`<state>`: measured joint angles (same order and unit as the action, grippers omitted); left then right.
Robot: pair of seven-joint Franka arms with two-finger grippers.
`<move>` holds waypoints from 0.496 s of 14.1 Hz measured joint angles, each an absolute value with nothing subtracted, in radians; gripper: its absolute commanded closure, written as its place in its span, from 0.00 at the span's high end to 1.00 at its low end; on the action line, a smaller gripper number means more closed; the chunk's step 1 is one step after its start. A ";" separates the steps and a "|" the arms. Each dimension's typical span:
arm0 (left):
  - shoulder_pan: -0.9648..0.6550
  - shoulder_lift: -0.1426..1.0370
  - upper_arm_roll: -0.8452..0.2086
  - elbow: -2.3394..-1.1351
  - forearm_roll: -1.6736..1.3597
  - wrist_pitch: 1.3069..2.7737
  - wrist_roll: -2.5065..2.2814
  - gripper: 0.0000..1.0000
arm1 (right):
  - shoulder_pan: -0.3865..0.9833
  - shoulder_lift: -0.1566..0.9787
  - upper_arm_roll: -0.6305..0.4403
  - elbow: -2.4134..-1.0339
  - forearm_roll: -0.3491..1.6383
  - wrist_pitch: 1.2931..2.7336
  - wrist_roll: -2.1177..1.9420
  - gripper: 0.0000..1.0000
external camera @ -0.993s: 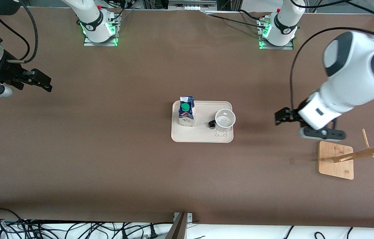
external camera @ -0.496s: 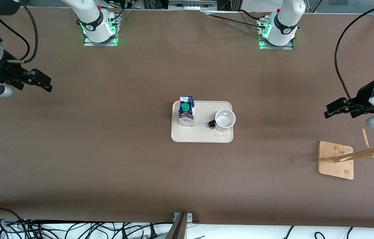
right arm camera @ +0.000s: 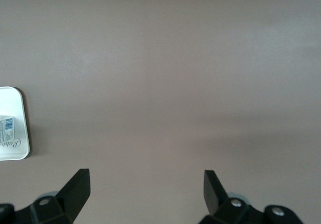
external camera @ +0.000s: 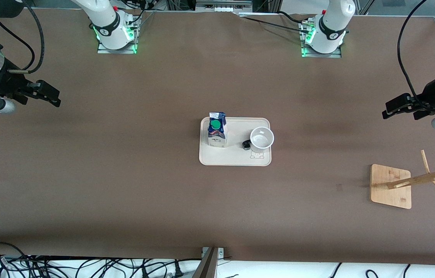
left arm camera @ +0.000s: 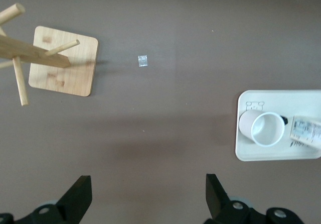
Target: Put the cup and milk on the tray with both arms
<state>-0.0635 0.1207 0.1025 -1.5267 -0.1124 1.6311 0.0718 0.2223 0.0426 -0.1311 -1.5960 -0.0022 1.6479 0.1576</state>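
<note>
We judge the placing done, since the white ceramic cup [external camera: 261,139] and blue-and-white milk carton [external camera: 217,134] stand on the flat cream tray [external camera: 235,158], while left gripper [external camera: 398,107] and right gripper [external camera: 48,94] hang spread and empty over bare table, needing only to park.

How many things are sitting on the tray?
2. The milk stands at the tray's end toward the right arm; the cup sits beside it, toward the left arm's end. Nothing seems hidden.
</note>
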 measured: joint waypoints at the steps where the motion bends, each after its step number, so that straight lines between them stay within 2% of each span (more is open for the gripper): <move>1: -0.062 0.121 0.115 -1.531 -0.112 1.631 0.112 1.00 | 0.222 0.043 -0.131 -1.596 -0.002 1.648 0.158 1.00; 7: -0.067 0.121 0.122 -1.542 -0.029 1.632 0.156 1.00 | 0.222 0.043 -0.131 -1.596 -0.002 1.648 0.158 1.00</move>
<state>-0.0667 0.1211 0.1217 -1.5417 -0.0292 1.6318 0.1556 0.2223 0.0426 -0.1311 -1.5960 -0.0022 1.6479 0.1576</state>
